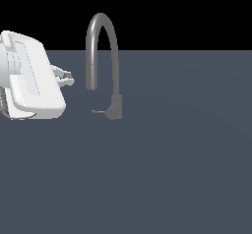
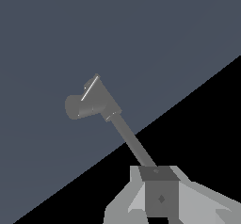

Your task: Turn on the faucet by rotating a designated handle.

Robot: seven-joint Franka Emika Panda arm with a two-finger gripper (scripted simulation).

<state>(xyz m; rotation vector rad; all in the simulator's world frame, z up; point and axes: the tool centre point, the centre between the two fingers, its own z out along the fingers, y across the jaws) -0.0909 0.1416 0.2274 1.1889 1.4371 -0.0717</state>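
The grey faucet [image 1: 116, 106] stands mid-scene on the dark floor, and its thin arched spout [image 1: 101, 21] curves over to the exterior view's left. The handle [image 1: 98, 112], a short thin lever, sticks out of the base low down, also toward the exterior view's left. My white gripper [image 1: 68, 78] hovers left of the spout's open end and above the handle, touching neither. Its fingers point at the faucet and look pressed together, with nothing between them. In the wrist view the faucet base [image 2: 82, 106] and handle [image 2: 90, 89] lie beyond the gripper [image 2: 161, 190].
A flat dark grey floor [image 1: 172, 169] spreads around the faucet, ending at a black background behind. No other objects show in either view.
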